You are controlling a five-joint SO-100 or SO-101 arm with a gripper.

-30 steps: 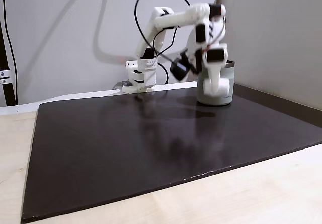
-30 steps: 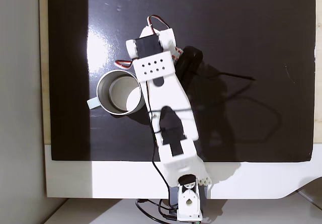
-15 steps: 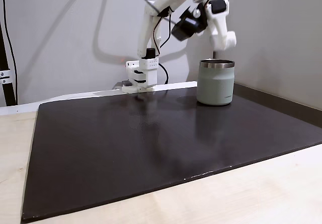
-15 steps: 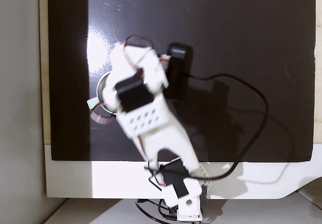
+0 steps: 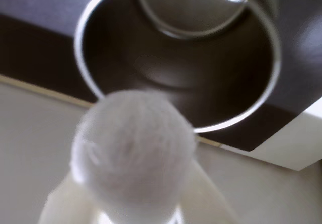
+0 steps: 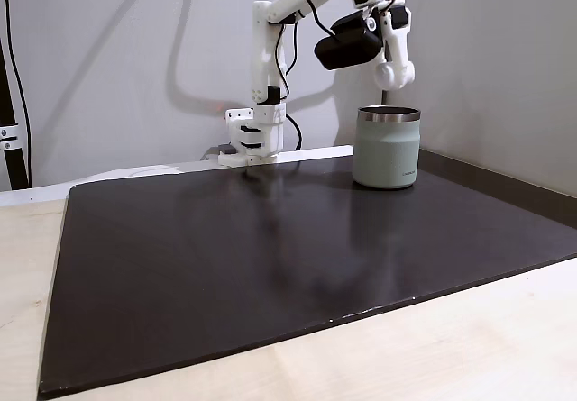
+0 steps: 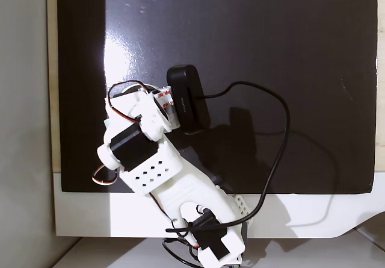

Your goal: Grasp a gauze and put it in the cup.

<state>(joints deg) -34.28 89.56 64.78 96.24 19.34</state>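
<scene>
**Gauze held above the cup, release still to come**

In the wrist view the gauze (image 5: 132, 153) sits clamped between the two white fingers (image 5: 60, 209), its fuzzy round end facing the camera. The gripper (image 6: 395, 73) hangs above the cup (image 6: 386, 147) in a fixed view, clear of the steel rim (image 5: 176, 32) and not touching it.

The roll looks soft and very light, so it should squash a little under pressure and is unlikely to slip or be harmed. The hold across its round sides, as now, seems the sensible place; a squeeze on the ends would probably let it unwind or tip. Being so light, it may cling to a finger on release instead of falling cleanly.

Seen from the wrist, the roll lies toward the near lip of the cup instead of over the middle of its dark inside, so I judge that a shift toward the cup's centre is wanted before letting go. The mouth is far wider than the roll, which leaves good margin.

Around the cup the dark mat (image 6: 270, 257) on the bench is bare. The wall (image 6: 496, 68) stands just behind the cup and to its right in that fixed view, so room is tightest there; the side toward the arm's base (image 6: 251, 135) is open.
</scene>
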